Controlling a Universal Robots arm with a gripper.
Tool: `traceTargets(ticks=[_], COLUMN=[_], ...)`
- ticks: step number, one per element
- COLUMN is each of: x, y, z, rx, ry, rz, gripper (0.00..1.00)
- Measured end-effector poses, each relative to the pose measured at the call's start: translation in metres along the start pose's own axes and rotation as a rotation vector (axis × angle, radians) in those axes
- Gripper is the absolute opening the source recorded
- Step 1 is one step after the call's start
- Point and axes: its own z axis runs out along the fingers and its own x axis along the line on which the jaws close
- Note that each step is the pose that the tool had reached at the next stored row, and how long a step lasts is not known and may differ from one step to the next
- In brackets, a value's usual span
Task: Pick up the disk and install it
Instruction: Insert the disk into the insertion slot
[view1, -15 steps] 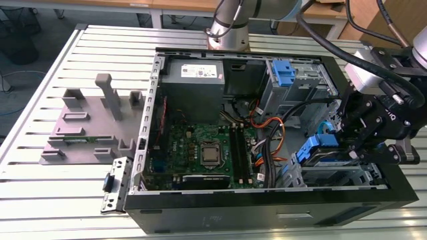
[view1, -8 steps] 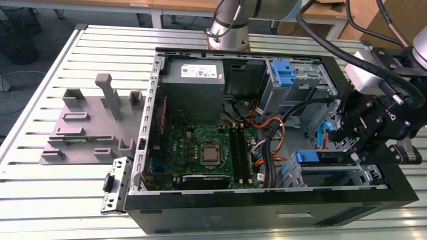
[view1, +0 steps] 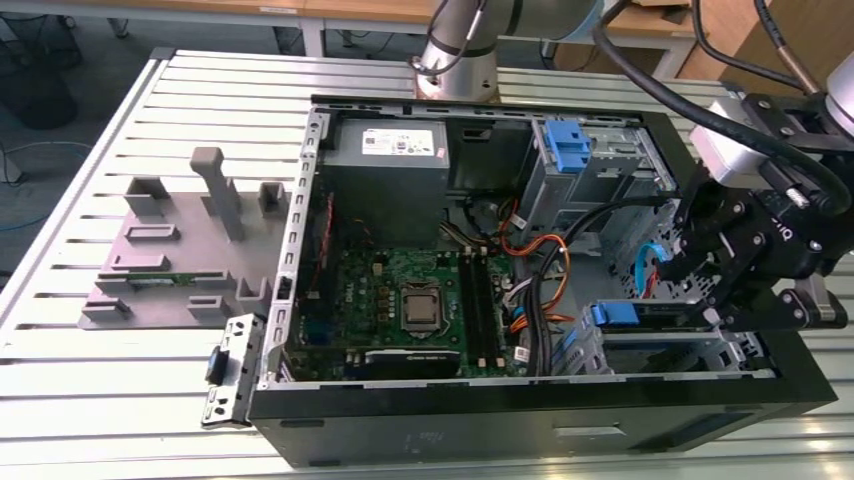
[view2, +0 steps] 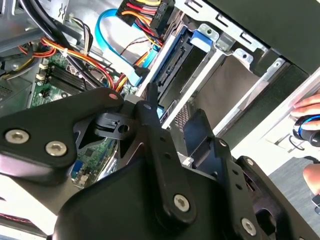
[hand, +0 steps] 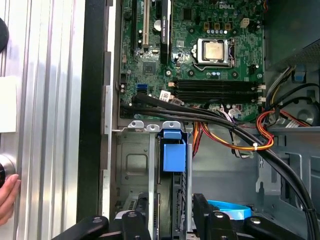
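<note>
Slatted metal table (view1: 134, 400), open computer case (view1: 534, 425), cables (hand: 240, 136) beside disk (hand: 174, 155), hand (hand: 170, 217) above, grip unclear

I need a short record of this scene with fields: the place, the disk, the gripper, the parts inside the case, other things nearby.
place: open computer case lying on a slatted metal table
disk: sits in the metal drive cage, blue rails on its sides
gripper: directly over the cage, at the disk
inside the case: motherboard, power supply, orange and black cables
nearby: grey fixture on the exterior view's left of the case
person: a hand outside the case
</note>
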Motion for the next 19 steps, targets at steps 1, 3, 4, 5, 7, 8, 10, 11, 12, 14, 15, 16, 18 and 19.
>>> traceTargets(ticks=[1, 3, 4, 5, 7, 8, 10, 11, 12, 14, 15, 16, 18, 19], x=[0.0, -0.0001, -0.0001, -0.0001, -0.0001, -0.0001, -0.0001, -0.0001, -0.0001, -0.0001, -0.0001, -0.0001, -0.0006, -0.0011], y=[0.0001, 0.0002, 0.0002, 0.0002, 0.0002, 0.0003, 0.0003, 0.0003, 0.0003, 0.0003, 0.0003, 0.0003, 0.0005, 0.0007], z=[-0.001, -0.0027, -0.0036, -0.004, -0.004, -0.0041, -0.0043, -0.0043, -0.0046, -0.0049, -0.0049, -0.0049, -0.0051, -0.005], rx=[0.0, 0.0, 0.0, 0.0, 0.0, 0.0, 0.0, 0.0, 0.0, 0.0, 0.0, 0.0, 0.0, 0.0], ry=[0.0001, 0.0001, 0.0, -0.0001, -0.0003, -0.0002, 0.0, -0.0001, 0.0002, 0.0001, 0.0, -0.0001, 0.0002, -0.0001], rz=[0.0, 0.0, 0.0, 0.0, 0.0, 0.0, 0.0, 0.0, 0.0, 0.0, 0.0, 0.0, 0.0, 0.0], gripper=[0.48, 0.48, 0.48, 0.48, 0.48, 0.48, 0.48, 0.48, 0.48, 0.48, 0.48, 0.48, 0.48, 0.48])
